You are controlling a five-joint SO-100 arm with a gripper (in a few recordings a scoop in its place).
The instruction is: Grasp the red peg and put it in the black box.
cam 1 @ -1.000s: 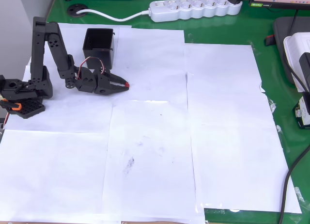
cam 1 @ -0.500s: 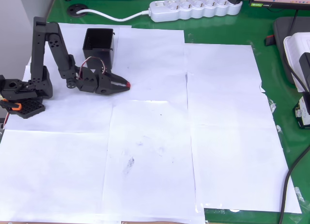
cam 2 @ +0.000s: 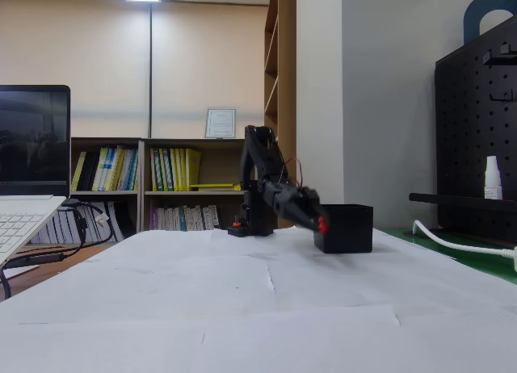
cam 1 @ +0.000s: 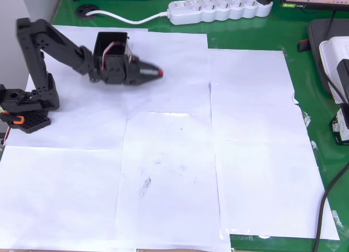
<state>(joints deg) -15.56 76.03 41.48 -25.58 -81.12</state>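
Note:
The black box [cam 1: 111, 46] stands on white paper at the upper left of the overhead view, and right of centre in the fixed view [cam 2: 347, 228]. My gripper [cam 1: 157, 72] is shut on the tiny red peg [cam 1: 160, 73], which shows at its tip. It hovers just right of the box, lifted off the paper, and part of the arm covers the box's front wall. In the fixed view the gripper [cam 2: 321, 223] holds the red peg [cam 2: 323, 224] in front of the box's left side, above the table.
The black robot base [cam 1: 24, 107] sits at the left edge. A white power strip [cam 1: 221, 8] and its cable lie along the back on the green mat [cam 1: 305, 88]. A laptop [cam 2: 28, 195] stands at the left of the fixed view. White paper sheets [cam 1: 174, 175] cover the table.
The arm has risen and swung toward the back, carrying the red peg up off the paper from below the box to beside its right wall.

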